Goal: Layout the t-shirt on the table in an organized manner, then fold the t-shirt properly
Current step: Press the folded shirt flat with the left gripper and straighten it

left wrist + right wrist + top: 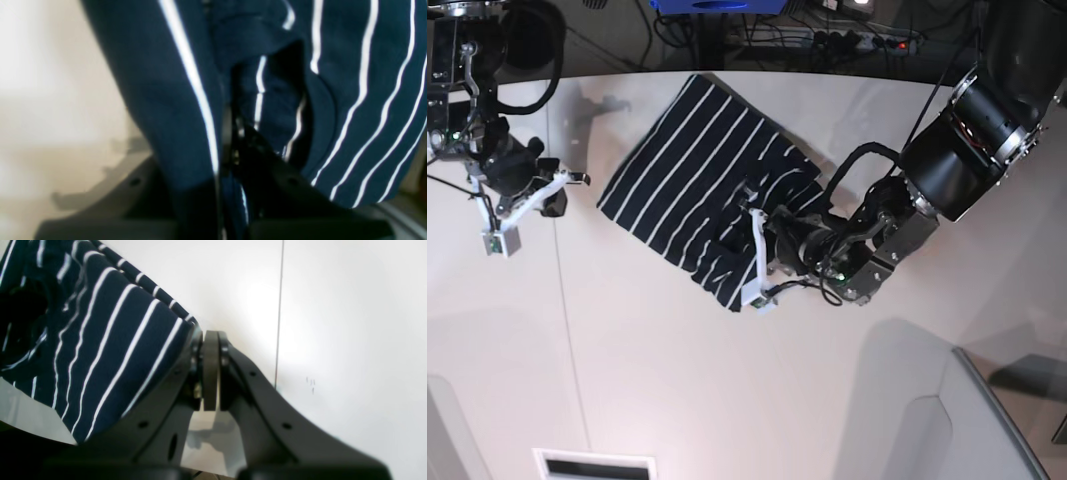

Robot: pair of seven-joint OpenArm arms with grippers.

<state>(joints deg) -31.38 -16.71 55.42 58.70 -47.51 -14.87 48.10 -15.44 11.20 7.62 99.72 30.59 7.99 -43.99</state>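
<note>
The t-shirt, dark navy with thin white stripes, lies bunched in a rough diamond on the off-white table. My left gripper sits at the shirt's near right edge. In the left wrist view it is shut on a fold of the t-shirt, and cloth drapes over the left finger. My right gripper hovers left of the shirt's left corner, apart from it. The right wrist view shows this gripper shut on nothing, with the t-shirt just beyond its left finger.
A thin seam runs across the table. A grey panel lies at the near right, and a slot sits at the front edge. Cables and a power strip lie beyond the curved far edge.
</note>
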